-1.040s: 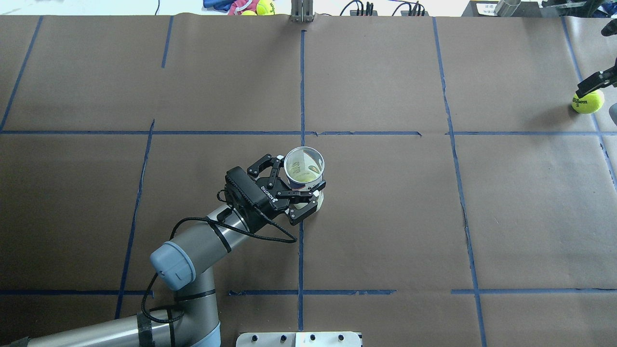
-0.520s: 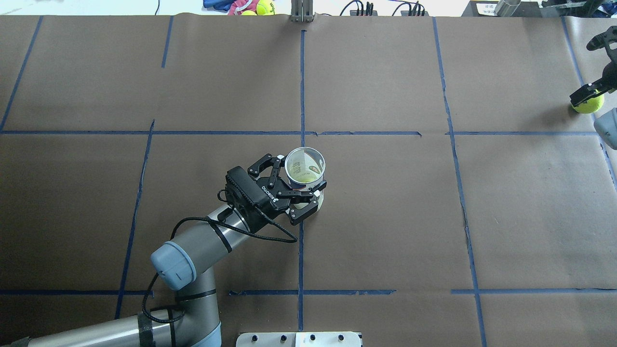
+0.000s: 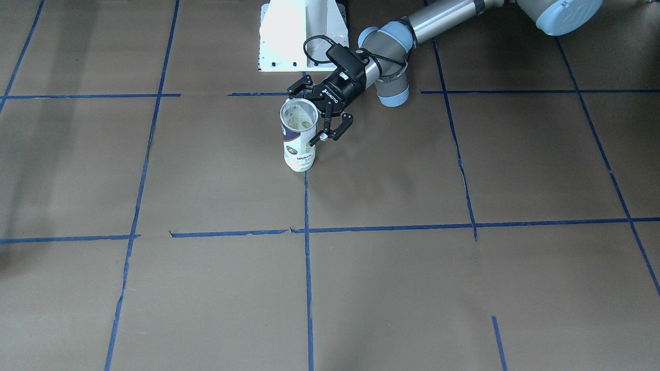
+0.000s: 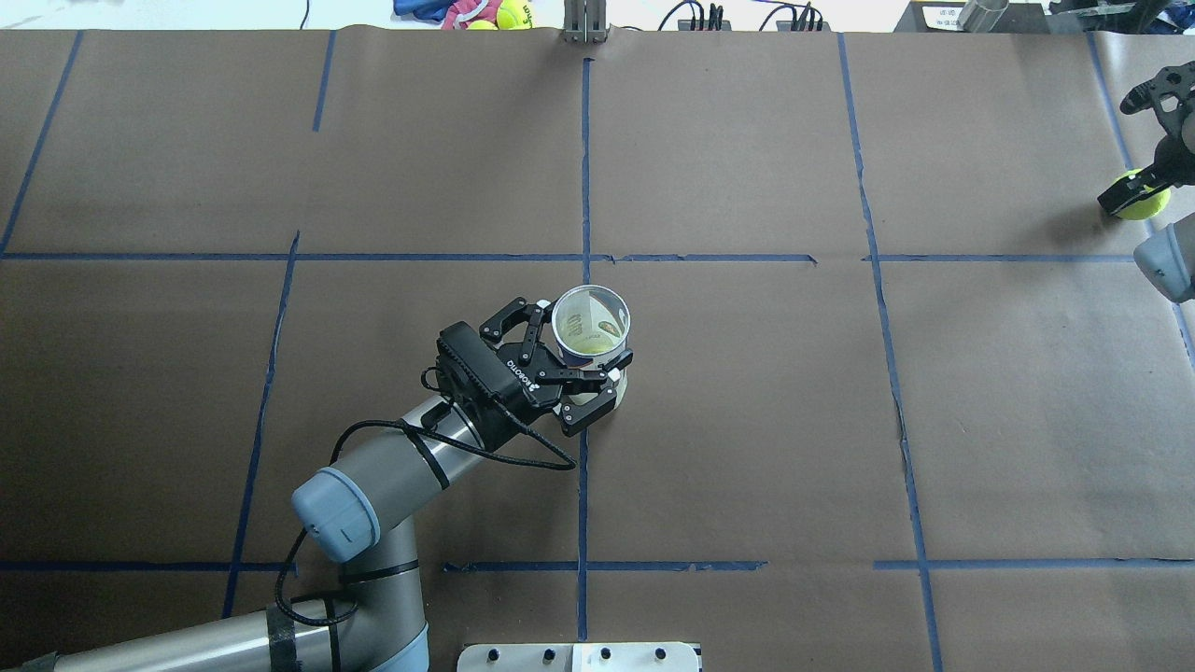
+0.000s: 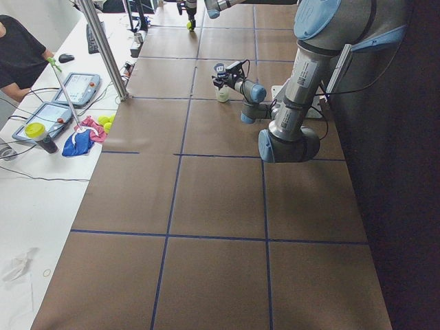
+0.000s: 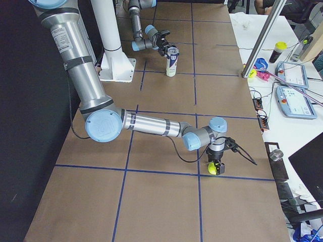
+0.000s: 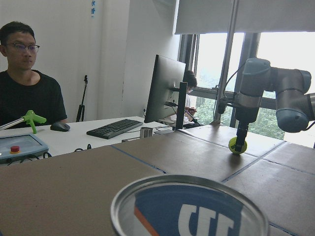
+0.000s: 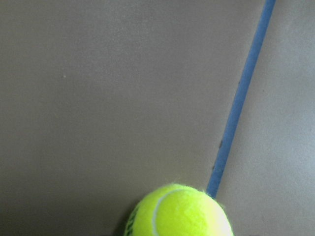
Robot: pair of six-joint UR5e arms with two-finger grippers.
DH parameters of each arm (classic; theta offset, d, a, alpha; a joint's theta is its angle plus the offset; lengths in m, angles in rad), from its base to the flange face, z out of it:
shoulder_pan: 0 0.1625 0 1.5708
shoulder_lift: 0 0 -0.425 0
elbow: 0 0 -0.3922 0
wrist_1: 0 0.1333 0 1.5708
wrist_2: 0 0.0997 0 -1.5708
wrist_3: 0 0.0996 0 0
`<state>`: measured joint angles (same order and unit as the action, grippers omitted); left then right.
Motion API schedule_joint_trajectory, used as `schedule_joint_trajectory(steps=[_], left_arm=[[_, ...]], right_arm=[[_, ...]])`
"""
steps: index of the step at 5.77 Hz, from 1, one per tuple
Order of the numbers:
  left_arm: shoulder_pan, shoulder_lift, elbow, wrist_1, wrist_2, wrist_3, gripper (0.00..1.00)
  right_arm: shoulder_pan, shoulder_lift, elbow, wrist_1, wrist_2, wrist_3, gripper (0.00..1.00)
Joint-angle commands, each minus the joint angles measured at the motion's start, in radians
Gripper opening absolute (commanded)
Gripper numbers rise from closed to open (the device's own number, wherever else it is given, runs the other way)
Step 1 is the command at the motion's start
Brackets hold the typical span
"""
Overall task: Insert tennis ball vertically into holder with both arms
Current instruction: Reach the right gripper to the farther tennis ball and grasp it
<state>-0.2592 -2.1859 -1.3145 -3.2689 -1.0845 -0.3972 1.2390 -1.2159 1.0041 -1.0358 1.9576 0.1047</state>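
The holder [image 4: 590,322], a white can with a navy band, stands upright and open-topped near the table's middle; it also shows in the front view [image 3: 297,141] and the right view [image 6: 172,63]. My left gripper [image 4: 579,341] is open around its top, seen too in the front view [image 3: 309,114]. The tennis ball [image 4: 1150,203] lies on the table at the far right edge. My right gripper [image 4: 1141,191] points straight down over it, fingers either side, open. The ball sits low in the right wrist view [image 8: 179,211] and shows in the left wrist view [image 7: 235,146].
Spare tennis balls and a cloth [image 4: 485,13] lie beyond the far table edge. The white pedestal [image 3: 301,36] stands behind the holder. A side table with pendants [image 5: 72,88], a keyboard and an operator [image 7: 27,93] runs along the far side.
My right gripper has come further over the ball and now covers more of it. My left gripper and the holder have not moved.
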Motion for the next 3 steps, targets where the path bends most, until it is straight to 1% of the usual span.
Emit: schedule_joint_trajectory(steps=[1, 2, 3], left_arm=[[0.0, -0.002, 0.0, 0.0, 0.0, 0.0, 0.95], [0.0, -0.002, 0.0, 0.002, 0.0, 0.001, 0.95], [0.0, -0.003, 0.001, 0.002, 0.0, 0.0, 0.95]], right_arm=[[-0.004, -0.001, -0.004, 0.023, -0.014, -0.005, 0.25], [-0.001, -0.001, 0.001, 0.025, -0.011, -0.005, 0.02], [0.005, -0.004, 0.081, 0.037, 0.004, 0.006, 0.02]])
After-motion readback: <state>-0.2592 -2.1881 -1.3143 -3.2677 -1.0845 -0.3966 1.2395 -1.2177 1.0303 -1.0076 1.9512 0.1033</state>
